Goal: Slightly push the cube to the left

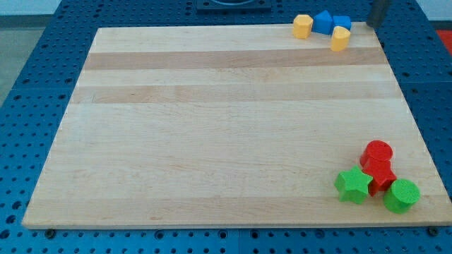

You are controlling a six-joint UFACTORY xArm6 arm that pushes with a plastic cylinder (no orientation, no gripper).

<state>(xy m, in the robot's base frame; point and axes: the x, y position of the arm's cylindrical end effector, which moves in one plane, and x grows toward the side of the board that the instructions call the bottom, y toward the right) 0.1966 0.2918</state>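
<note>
A blue cube (pixel 343 22) sits at the top right corner of the wooden board (pixel 212 134). It touches a blue pointed block (pixel 323 22) on its left. A yellow block (pixel 302 26) lies left of that, and another yellow block (pixel 340 38) lies just below the cube. My tip (pixel 373 25) is at the board's top right edge, a short way to the right of the blue cube and apart from it. Only the rod's lower end shows.
At the bottom right a red cylinder (pixel 378 152), a red block (pixel 382 174), a green star (pixel 354 185) and a green cylinder (pixel 402 195) are clustered together. A blue pegboard (pixel 35 106) surrounds the board.
</note>
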